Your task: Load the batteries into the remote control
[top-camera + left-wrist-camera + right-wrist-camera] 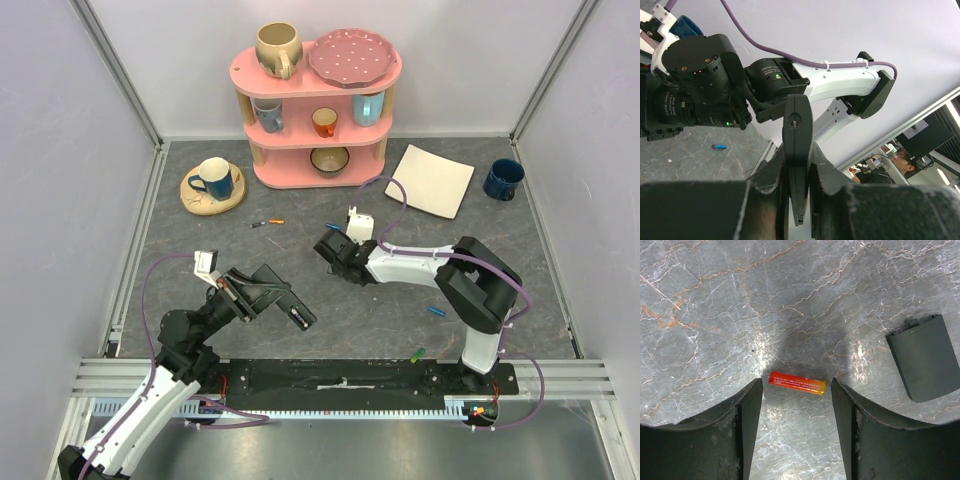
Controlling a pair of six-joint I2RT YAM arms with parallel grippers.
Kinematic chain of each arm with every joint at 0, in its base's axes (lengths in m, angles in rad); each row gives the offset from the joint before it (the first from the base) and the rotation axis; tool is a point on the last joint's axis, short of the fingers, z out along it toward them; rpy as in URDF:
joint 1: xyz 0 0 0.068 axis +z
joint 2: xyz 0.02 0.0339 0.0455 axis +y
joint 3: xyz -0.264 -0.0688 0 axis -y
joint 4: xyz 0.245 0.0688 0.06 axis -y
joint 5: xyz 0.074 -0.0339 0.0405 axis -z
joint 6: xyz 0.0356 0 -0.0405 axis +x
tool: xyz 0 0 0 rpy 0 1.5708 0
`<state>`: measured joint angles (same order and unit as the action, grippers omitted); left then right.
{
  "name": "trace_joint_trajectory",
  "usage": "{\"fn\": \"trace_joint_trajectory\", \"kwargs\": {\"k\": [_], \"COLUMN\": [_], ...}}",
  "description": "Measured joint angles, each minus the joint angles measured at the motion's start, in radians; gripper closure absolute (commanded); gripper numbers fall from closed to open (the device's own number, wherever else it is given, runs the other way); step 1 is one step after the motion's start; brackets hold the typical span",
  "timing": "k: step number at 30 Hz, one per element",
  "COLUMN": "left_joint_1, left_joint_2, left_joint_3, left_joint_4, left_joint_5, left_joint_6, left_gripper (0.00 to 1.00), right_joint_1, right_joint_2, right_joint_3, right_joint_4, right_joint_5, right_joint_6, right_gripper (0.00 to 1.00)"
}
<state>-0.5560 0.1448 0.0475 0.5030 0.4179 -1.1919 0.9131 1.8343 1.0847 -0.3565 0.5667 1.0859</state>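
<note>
My left gripper (268, 293) is shut on the black remote control (298, 315) and holds it above the table; in the left wrist view the remote (797, 130) stands on edge between the jaws of the left gripper (797, 167). My right gripper (335, 258) is open, low over the table. Its fingertips straddle a red-orange battery (797, 383) that lies flat, the right gripper (797, 390) not touching it. A black battery cover (923, 357) lies to the right. Loose batteries lie on the table: black and orange (266, 223), blue (333, 227), blue (437, 311), green (418, 353).
A pink shelf (320, 150) with mugs, a bowl and a plate stands at the back. A blue mug sits on a wooden coaster (212, 195) at back left. A white square plate (432, 180) and a dark blue mug (503, 179) are at back right.
</note>
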Motion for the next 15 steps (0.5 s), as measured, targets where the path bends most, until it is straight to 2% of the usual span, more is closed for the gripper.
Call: {"fn": "trace_joint_trajectory", "kwargs": {"k": [15], "left_joint_1": [0.0], "left_joint_2": [-0.011], "left_joint_3": [0.0], "left_joint_4": [0.0], "left_joint_5": [0.001], "left_joint_6": [0.0], "left_gripper": [0.98], "right_joint_1": [0.015], "right_joint_2": [0.007], "right_joint_3": [0.003], "right_joint_4": [-0.013], "right_joint_5": [0.023], "right_joint_6": [0.002], "right_gripper": [0.51]}}
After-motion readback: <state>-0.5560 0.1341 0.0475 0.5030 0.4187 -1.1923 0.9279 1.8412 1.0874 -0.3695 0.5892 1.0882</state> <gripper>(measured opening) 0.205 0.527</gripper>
